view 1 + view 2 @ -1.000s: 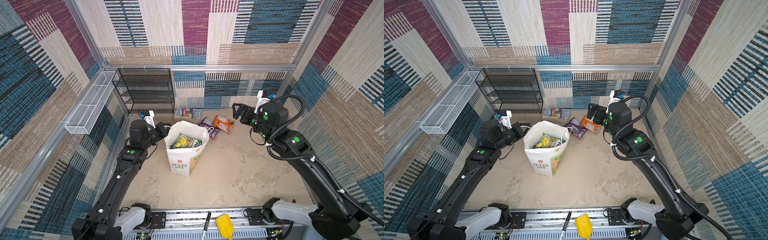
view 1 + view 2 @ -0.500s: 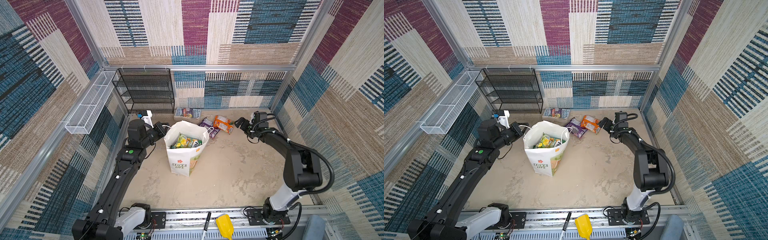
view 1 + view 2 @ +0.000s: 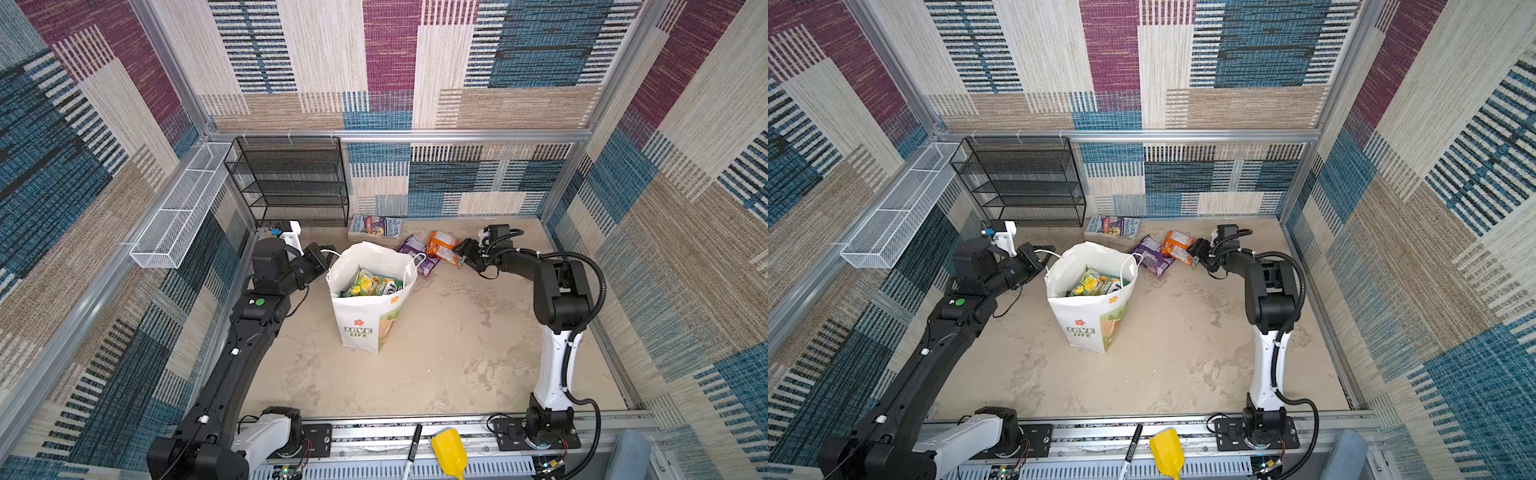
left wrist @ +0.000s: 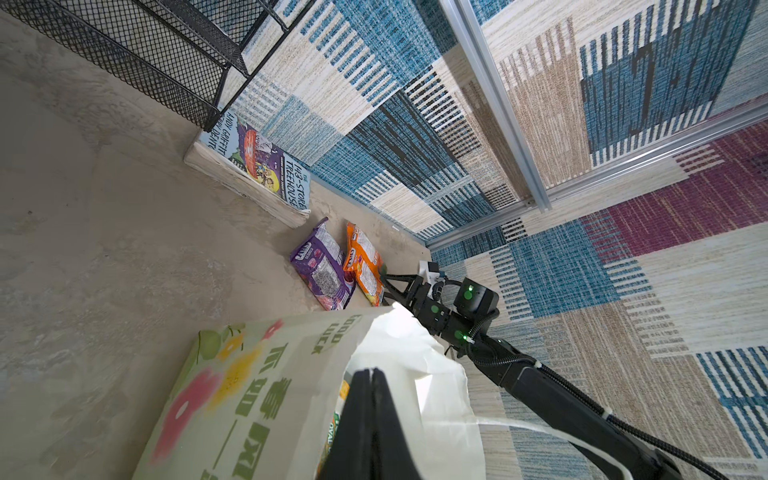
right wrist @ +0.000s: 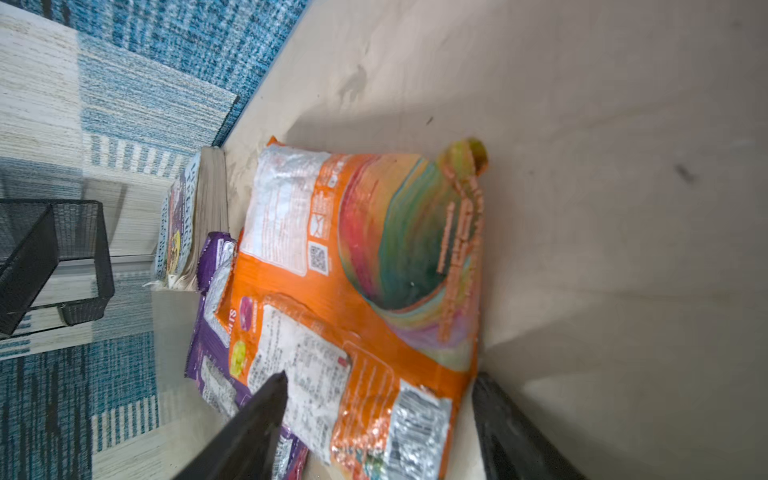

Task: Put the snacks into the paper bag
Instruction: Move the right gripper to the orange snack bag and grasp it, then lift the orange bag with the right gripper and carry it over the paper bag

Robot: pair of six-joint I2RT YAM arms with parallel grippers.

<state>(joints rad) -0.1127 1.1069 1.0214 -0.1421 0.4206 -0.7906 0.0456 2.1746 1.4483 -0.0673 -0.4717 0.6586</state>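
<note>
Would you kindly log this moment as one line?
left gripper: shut on paper bag | right gripper: open around orange packet

Sandy counter [image 3: 436, 365]: bag [image 3: 365, 328] beside the left pincer [image 3: 327, 254]; orange packet [image 3: 442, 246] at the right pincer [image 3: 463, 252], purple packet [image 3: 415, 254] just beyond it, then book [image 3: 376, 226] and rack [image 3: 291, 183].

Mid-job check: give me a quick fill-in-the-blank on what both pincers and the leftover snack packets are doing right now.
1. The right pincer stands ___ astride the glossy orange snack packet.
2. The left pincer is ___ on the tall white paper gift bag.
3. The glossy purple snack packet lies between the orange one and the thick colourful-covered ___.
Missing words: open; shut; book.
</note>
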